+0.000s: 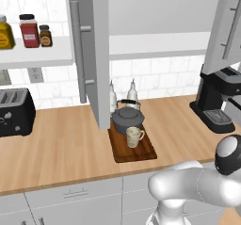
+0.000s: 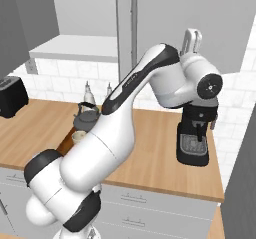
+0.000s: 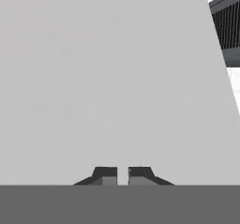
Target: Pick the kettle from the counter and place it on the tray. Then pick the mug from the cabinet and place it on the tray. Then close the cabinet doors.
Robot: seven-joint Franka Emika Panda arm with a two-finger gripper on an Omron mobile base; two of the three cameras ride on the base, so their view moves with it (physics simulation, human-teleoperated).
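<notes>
The dark grey kettle (image 1: pixel 127 118) (image 2: pixel 88 117) stands on the back half of the dark brown tray (image 1: pixel 141 154). In front of it on the same tray sits the cream mug (image 1: pixel 134 136) (image 2: pixel 78 136). Both grey cabinet doors stand open: the left door (image 1: pixel 92 54) swings out over the counter (image 1: pixel 61 144), and the right door (image 1: pixel 228 26) (image 2: pixel 165 23) (image 3: pixel 108 78) is angled out. My gripper (image 2: pixel 192 34) (image 3: pixel 123 174) is raised against the flat face of the right door, shut, with nothing between its fingers. The cabinet's white shelf (image 1: pixel 160 45) shows between the doors.
A black coffee machine (image 1: pixel 216 99) (image 2: pixel 195 138) stands at the counter's right end, below the right door. Behind the tray are two white bottles (image 1: pixel 132 93). A black toaster (image 1: pixel 14 111) sits at the left, under a white shelf with jars (image 1: pixel 28 31).
</notes>
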